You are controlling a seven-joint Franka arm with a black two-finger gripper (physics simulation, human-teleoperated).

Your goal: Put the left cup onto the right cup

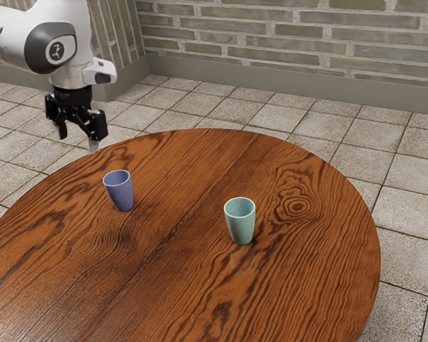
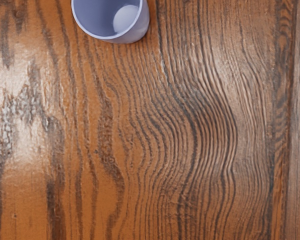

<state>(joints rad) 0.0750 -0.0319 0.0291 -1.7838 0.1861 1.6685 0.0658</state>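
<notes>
At the exterior view's left, the jaws hang open and empty over the tabletop's point(image 1: 200, 299) far edge. The blue cup point(image 1: 119, 189) stands upright below them, a little to the right. Farther right, well apart, stands the teal cup point(image 1: 240, 220).

Round wooden table point(image 1: 200, 285), strong grain; grey tiled floor point(image 1: 328, 121); brick wall point(image 1: 307, 28) behind.
</notes>
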